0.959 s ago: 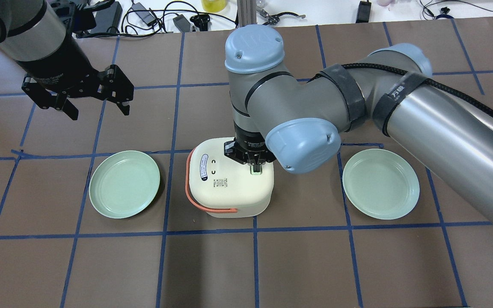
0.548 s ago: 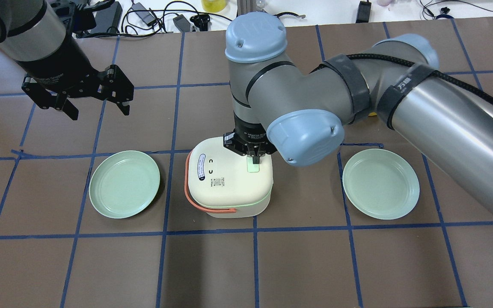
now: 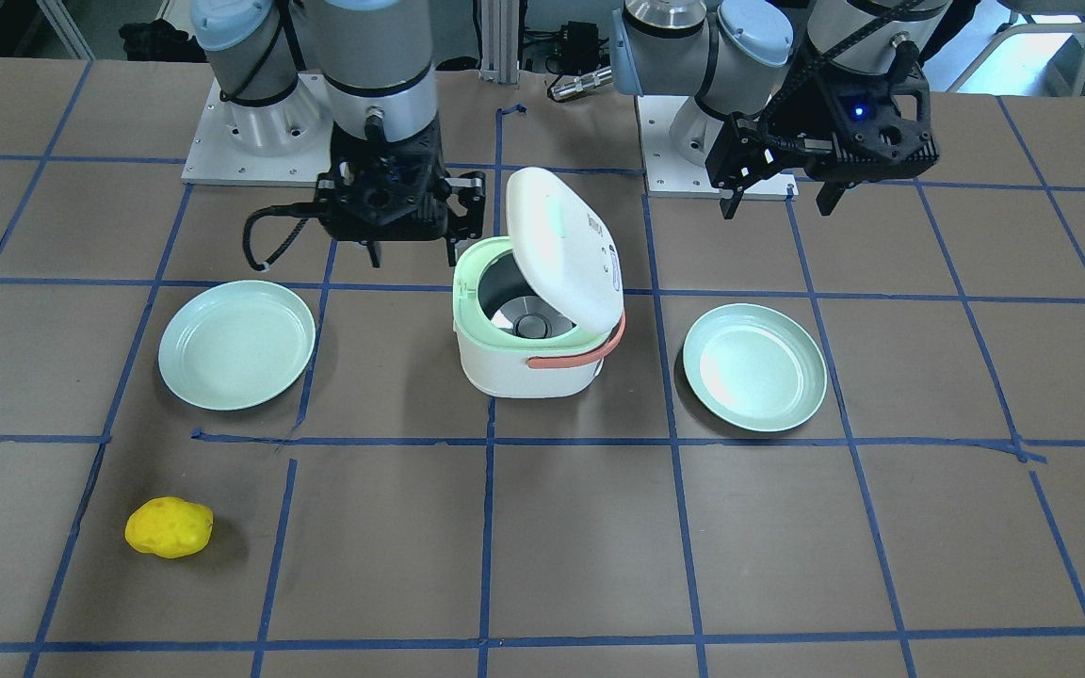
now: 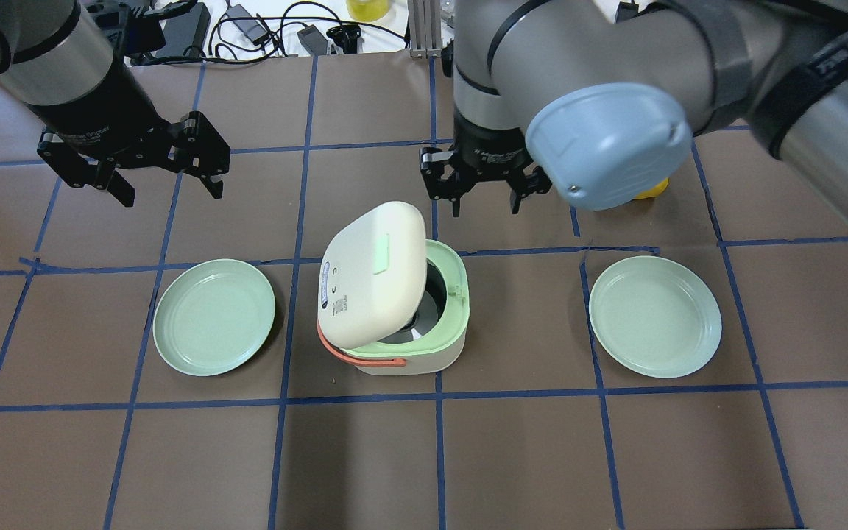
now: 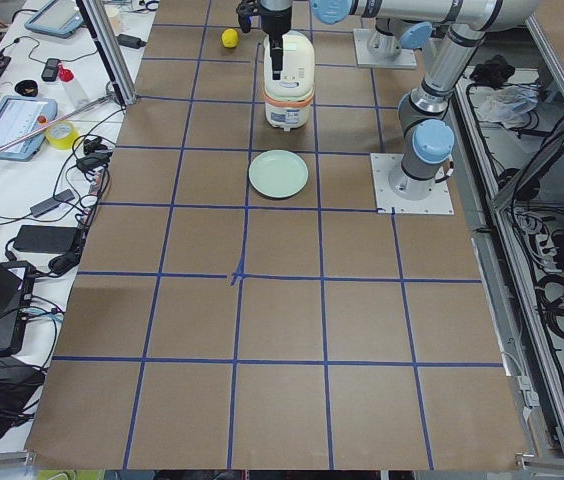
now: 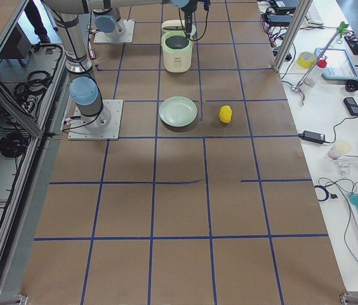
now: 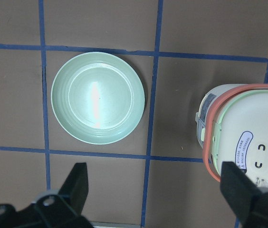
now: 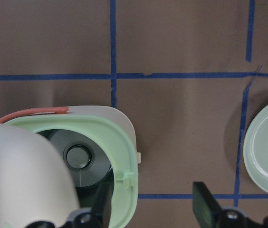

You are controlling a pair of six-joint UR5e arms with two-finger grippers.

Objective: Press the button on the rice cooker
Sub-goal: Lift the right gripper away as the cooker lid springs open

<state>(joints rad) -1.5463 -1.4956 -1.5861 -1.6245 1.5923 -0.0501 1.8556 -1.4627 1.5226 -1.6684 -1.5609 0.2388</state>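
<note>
The rice cooker (image 4: 409, 361) stands between a left plate (image 4: 214, 316) and a right plate (image 4: 654, 316). Its white lid (image 4: 372, 276) is tilted up, opening toward the cooker's right, and carries the pale green button (image 4: 382, 254) on top. The right gripper (image 4: 485, 209) hangs raised just off the cooker's right side with jaws apart and empty; the left gripper (image 4: 173, 196) hangs well to the cooker's left, jaws likewise apart.

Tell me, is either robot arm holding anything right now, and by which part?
Nothing is held. The left end effector and the right end effector are both open and empty, apart from the rice cooker, whose lid stands open.
</note>
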